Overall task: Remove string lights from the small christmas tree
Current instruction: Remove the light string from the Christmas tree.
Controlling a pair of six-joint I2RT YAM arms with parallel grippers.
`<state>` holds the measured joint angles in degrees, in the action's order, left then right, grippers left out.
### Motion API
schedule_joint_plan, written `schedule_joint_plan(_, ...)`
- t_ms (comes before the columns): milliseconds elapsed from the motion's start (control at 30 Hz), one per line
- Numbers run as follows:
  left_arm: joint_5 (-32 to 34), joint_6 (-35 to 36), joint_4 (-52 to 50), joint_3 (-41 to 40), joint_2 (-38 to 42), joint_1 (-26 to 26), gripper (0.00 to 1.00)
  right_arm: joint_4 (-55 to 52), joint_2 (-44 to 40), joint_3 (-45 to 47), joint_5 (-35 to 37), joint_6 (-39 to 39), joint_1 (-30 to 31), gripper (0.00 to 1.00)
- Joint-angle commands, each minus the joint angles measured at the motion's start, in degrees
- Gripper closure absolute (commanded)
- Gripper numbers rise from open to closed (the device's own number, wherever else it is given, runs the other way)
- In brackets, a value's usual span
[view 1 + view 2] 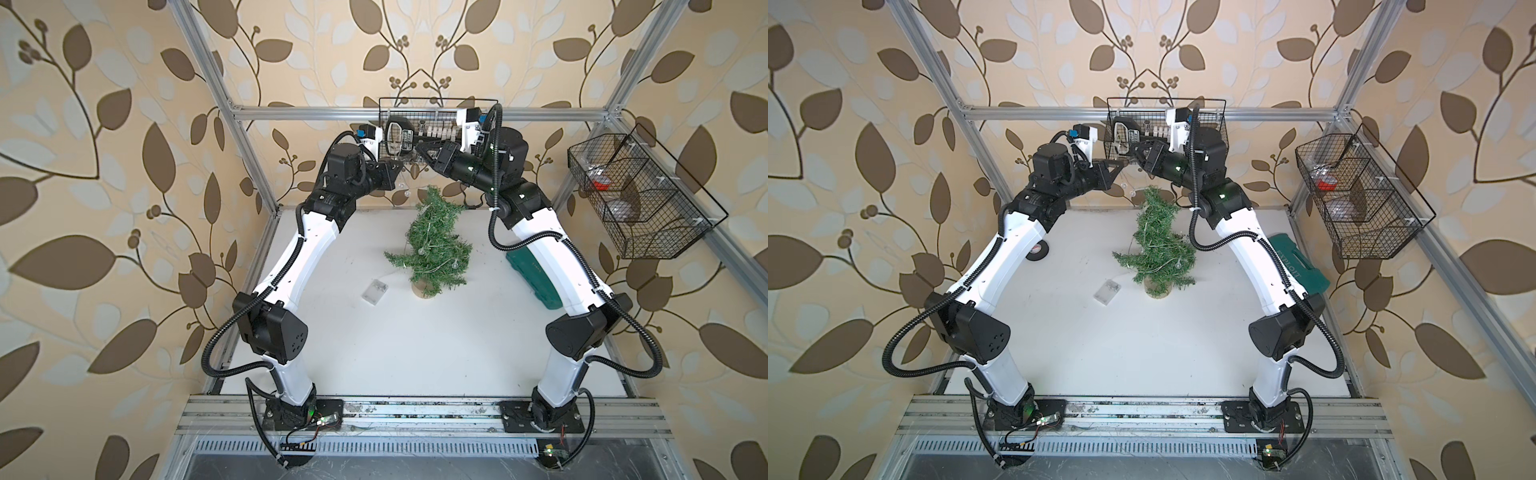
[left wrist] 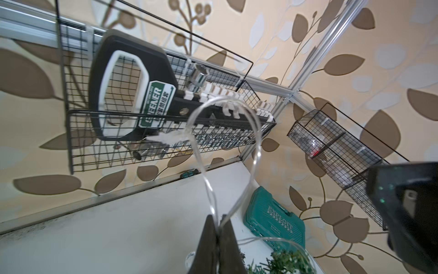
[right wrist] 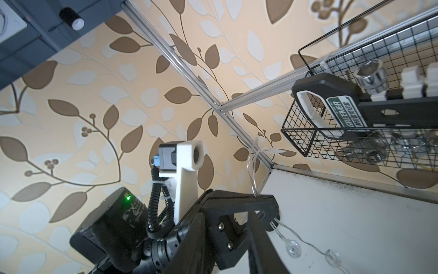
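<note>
Left claw (image 2: 217, 219) is clenched on a loop of the lights (image 3: 293, 248). The rest lies wound on the tree (image 1: 432, 245) below it. Right claw (image 1: 424, 151) is just beside; it is partly open. Unwinding is in hand. Next, I judge: lift clear without toppling the tree.

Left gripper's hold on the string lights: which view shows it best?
Left wrist: close up, the left gripper is shut on the string lights, with a loop rising from its fingertips. Right wrist shows the gripper side-on, wire passing through and bulbs trailing. In both top views the pinch is too small to judge.
</note>
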<state>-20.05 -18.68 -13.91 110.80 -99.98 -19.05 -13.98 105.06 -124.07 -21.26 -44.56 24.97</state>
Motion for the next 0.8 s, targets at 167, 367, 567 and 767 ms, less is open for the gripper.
schedule_joint_plan(167, 2.9, -7.7, -2.7, 6.0, 7.0, 0.1, 1.00, 4.1, -12.5, 13.8, -0.7, -0.3, -6.9, 0.57)
schedule_joint_plan(367, 5.7, -8.2, -3.9, 16.6, 3.7, 0.1, 1.00, 5.3, -19.3, 25.3, -0.8, -0.3, -9.3, 0.57)
schedule_joint_plan(567, 2.8, -14.9, -2.5, 27.5, -2.0, -0.2, 1.00, 7.2, -25.7, 35.5, 0.9, 0.4, -10.2, 0.57)
schedule_joint_plan(767, 4.4, -15.3, -5.3, 29.0, -0.6, -0.6, 1.00, 6.6, -28.4, 38.2, 0.7, 1.1, -12.2, 0.57)
